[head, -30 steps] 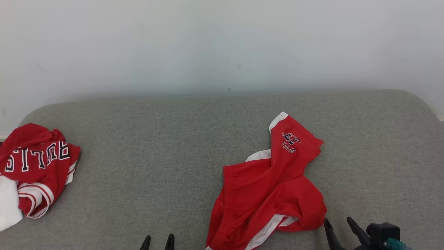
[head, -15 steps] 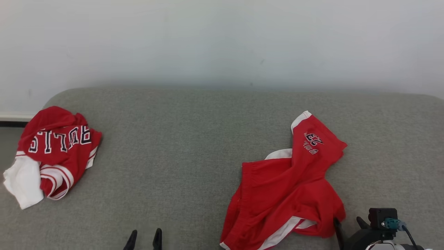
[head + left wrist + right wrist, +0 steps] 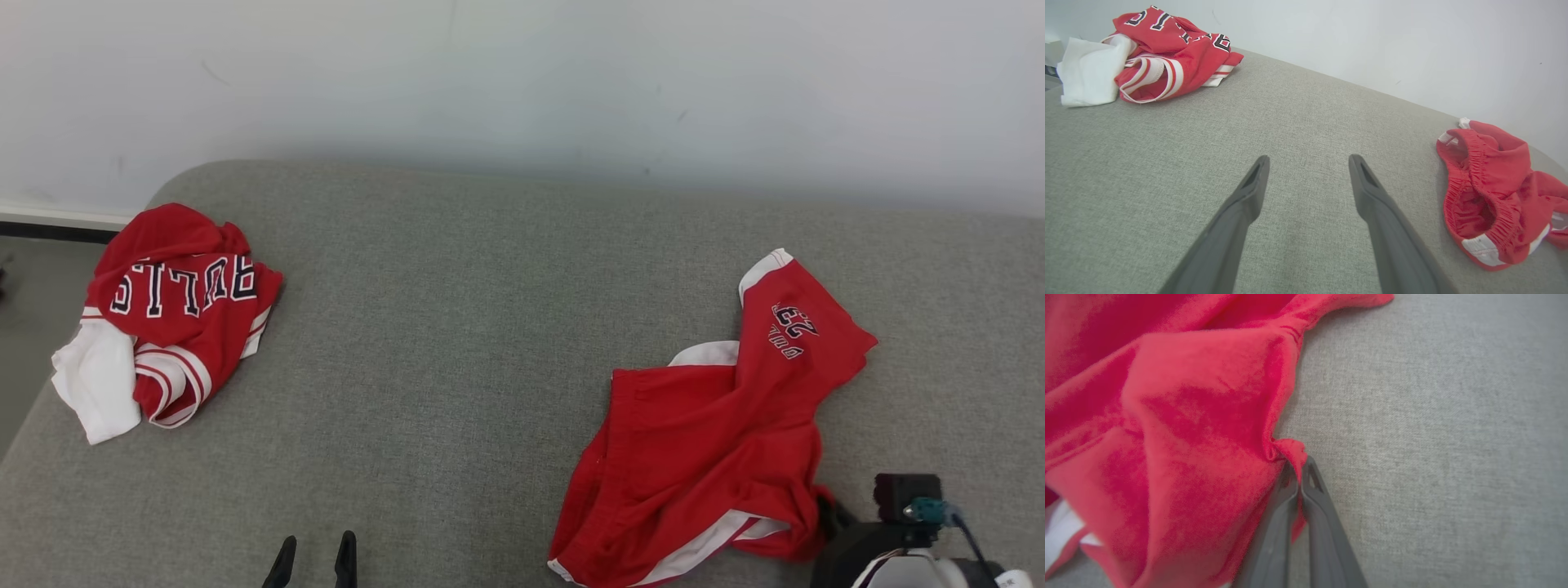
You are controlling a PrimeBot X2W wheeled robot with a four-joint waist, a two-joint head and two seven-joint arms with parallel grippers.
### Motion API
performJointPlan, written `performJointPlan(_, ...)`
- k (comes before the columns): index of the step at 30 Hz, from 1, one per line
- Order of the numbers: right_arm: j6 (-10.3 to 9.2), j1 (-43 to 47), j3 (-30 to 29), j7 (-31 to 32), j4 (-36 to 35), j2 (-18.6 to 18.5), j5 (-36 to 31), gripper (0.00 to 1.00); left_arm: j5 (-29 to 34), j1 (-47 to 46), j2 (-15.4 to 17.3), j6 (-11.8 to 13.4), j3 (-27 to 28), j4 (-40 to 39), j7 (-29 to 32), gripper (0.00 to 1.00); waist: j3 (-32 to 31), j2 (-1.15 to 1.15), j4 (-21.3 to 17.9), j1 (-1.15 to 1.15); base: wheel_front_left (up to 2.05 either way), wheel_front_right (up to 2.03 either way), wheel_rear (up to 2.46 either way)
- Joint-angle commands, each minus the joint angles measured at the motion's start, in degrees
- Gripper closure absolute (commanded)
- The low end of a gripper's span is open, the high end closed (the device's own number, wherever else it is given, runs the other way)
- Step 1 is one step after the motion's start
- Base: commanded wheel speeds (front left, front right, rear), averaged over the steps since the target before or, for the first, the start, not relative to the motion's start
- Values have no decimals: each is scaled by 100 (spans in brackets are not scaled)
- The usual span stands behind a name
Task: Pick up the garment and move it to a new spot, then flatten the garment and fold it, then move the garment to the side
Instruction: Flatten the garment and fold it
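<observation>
The pale wall [image 3: 522, 73] runs behind the red shorts; beneath them the grey cushion [image 3: 457, 343] lies broad and bare to their left, its rounded edge curving off well beyond them on that side; the red shorts [image 3: 718, 441], the garment to be moved, lie crumpled on it. A red jersey [image 3: 175, 310] sits bunched well to the shorts' left, near the cushion's corner. The right end effector [image 3: 1299, 465] is pinched closed on a fold at the shorts' near right edge; the left end effector [image 3: 1308, 163] stands spread and empty over bare cushion left of the shorts. The fold looks to be in hand; next it calls for a pull out to the right, spreading the shorts flat where they lie.
</observation>
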Motion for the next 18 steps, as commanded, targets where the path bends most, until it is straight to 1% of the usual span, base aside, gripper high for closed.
performJointPlan(1,-15,1,-62,-75,-25,-41,-25,100,1,53,-10,14,14,-19,-21,0,20,0,25,0,0,0,0)
performJointPlan(4,-15,-47,-219,-296,-419,-60,26,100,-24,54,-26,13,45,-7,-21,0,0,0,15,0,0,0,0)
performJointPlan(8,-15,38,-416,-286,-1176,-150,-13,100,-42,107,-48,12,92,9,-21,0,-89,0,-58,0,0,0,0)
performJointPlan(14,-15,419,-820,299,-2505,-151,-53,100,-67,140,-94,11,92,7,-21,0,-188,0,-186,0,0,0,0)
performJointPlan(18,-15,772,-1177,768,-3178,9,-91,100,-75,147,-114,11,95,8,-21,0,-212,0,-265,0,0,0,0)
